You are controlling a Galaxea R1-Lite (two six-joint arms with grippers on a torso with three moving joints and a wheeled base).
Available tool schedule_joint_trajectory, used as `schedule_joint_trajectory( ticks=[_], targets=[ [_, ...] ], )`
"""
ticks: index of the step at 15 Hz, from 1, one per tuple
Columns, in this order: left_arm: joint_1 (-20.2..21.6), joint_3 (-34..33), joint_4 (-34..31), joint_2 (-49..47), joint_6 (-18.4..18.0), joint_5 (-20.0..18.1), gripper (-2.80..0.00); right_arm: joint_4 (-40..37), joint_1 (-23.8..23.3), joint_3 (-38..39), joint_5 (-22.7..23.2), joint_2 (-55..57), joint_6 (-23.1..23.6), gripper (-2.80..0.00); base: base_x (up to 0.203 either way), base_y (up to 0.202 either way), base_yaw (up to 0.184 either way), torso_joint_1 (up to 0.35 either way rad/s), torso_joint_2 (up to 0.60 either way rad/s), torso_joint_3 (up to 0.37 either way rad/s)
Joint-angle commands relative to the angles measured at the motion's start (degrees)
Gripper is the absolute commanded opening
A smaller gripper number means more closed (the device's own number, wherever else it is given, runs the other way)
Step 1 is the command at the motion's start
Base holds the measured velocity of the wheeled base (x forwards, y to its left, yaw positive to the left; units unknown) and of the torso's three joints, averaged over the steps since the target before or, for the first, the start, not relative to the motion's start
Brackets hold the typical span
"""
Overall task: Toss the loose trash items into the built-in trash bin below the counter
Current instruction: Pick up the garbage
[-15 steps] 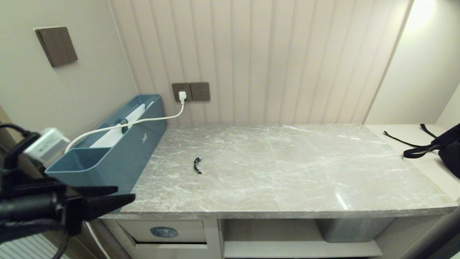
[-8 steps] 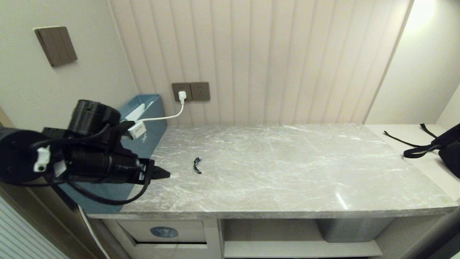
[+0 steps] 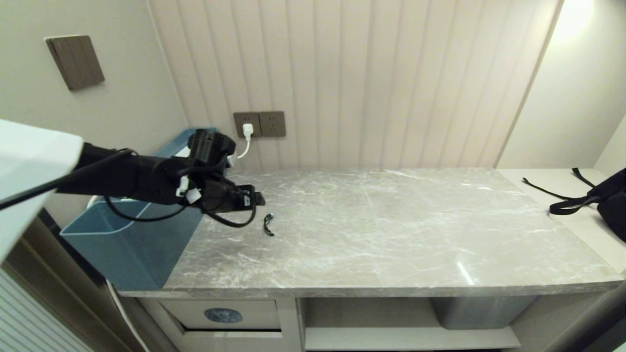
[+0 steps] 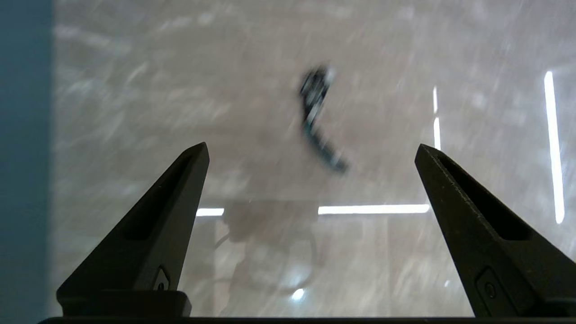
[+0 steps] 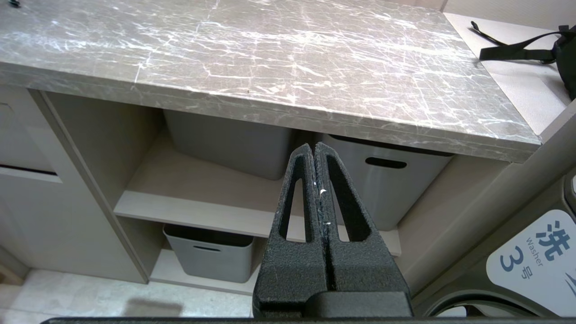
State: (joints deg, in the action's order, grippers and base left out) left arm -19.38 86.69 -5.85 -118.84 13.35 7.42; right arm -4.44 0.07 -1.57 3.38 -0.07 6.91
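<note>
Your left gripper [image 4: 311, 150], jaws spread wide and empty, hovers above the counter [image 3: 391, 230]; the small dark scrap [image 4: 319, 119] lies just ahead, between the fingertips' lines, slightly skewed.

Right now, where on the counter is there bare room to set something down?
The grey marble counter lies bare from the small dark scrap rightward to the black bag. Crowded at left: blue box, open left claw.
</note>
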Motion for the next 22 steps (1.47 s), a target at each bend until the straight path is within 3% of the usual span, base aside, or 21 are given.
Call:
schedule_joint_trajectory(
  ticks=[1,3,7,11,22],
  targets=[
    [-1.7,9.2,0.9,-11.4,2.2,1.6,0.00,0.0,0.0,0.0,0.0,0.0,0.1,-2.80,0.000,0.000,0.000,0.000,0.00,0.000],
    [-3.0,13.5,4.0,-16.2,3.9,3.5,0.00,0.0,0.0,0.0,0.1,0.0,0.0,-2.80,0.000,0.000,0.000,0.000,0.00,0.000],
    [-3.5,14.4,5.5,-19.4,4.4,4.0,0.00,0.0,0.0,0.0,0.0,0.0,0.0,-2.80,0.000,0.000,0.000,0.000,0.00,0.000],
    [-3.3,16.0,7.1,-21.8,3.9,8.1,0.00,0.0,0.0,0.0,0.0,0.0,0.0,-2.80,0.000,0.000,0.000,0.000,0.00,0.000],
    [-2.8,17.9,6.8,-23.6,3.8,8.4,0.00,0.0,0.0,0.0,0.1,0.0,0.0,-2.80,0.000,0.000,0.000,0.000,0.00,0.000]
  ],
)
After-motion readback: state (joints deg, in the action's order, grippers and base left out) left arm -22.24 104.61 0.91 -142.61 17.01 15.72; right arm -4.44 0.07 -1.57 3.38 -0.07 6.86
